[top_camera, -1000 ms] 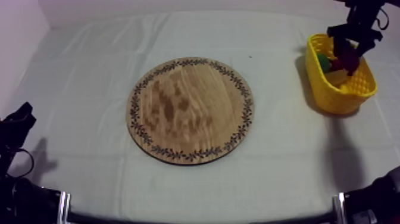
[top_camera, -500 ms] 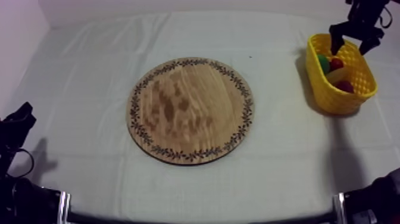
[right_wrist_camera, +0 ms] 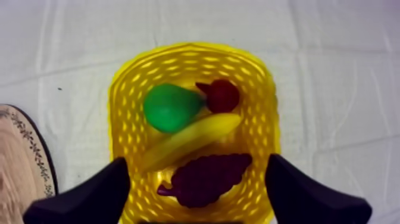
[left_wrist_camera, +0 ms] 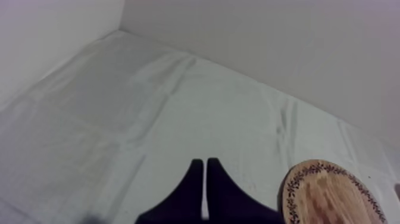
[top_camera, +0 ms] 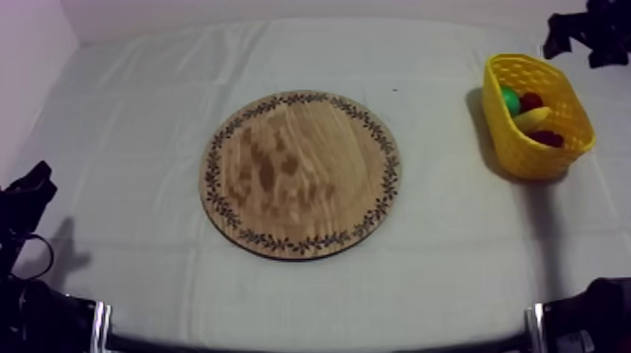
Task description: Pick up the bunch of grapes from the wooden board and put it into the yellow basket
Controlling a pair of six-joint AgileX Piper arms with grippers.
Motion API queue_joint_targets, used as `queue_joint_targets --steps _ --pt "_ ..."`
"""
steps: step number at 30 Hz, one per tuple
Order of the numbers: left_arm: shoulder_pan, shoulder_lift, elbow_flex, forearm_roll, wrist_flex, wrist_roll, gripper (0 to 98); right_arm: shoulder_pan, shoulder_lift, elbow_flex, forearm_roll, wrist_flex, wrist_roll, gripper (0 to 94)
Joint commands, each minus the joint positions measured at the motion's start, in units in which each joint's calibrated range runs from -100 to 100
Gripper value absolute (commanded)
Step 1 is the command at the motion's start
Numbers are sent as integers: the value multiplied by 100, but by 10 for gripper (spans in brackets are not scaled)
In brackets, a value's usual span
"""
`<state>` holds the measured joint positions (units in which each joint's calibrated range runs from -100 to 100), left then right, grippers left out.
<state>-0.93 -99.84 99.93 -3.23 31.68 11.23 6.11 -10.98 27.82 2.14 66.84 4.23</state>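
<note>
The dark purple bunch of grapes (right_wrist_camera: 205,179) lies in the yellow basket (right_wrist_camera: 190,50), next to a banana (right_wrist_camera: 190,140), a green pear (right_wrist_camera: 171,107) and a small red fruit (right_wrist_camera: 221,95). My right gripper (right_wrist_camera: 197,162) hangs open above the basket, its fingers (right_wrist_camera: 89,196) wide apart and holding nothing. From above, the right gripper (top_camera: 587,38) is up beyond the basket (top_camera: 526,160), where the grapes (top_camera: 547,138) show. The round wooden board (top_camera: 300,174) is bare. My left gripper (left_wrist_camera: 205,164) is shut on nothing, low at the table's left edge (top_camera: 38,176).
The board (left_wrist_camera: 333,190) lies beside the left gripper's fingers. Grey-white cloth (top_camera: 141,113) covers the table between the board and the basket. A white wall runs along the far edge.
My right gripper has risen out of the basket and drawn back to the upper right, leaving the grapes inside. The left arm has not moved.
</note>
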Motion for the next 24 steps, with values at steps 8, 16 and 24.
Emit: queue_joint_targets --steps 8,16,24 --pt "2 1 -4 3 1 -2 0 -137 -2778 2780 -288 -1634 247 465" --pt "2 1 -4 3 1 -2 0 -74 -4517 4417 -775 -2132 787 358" --pt "2 1 -4 3 1 -2 0 53 -6126 5612 -1279 -2449 1416 223"
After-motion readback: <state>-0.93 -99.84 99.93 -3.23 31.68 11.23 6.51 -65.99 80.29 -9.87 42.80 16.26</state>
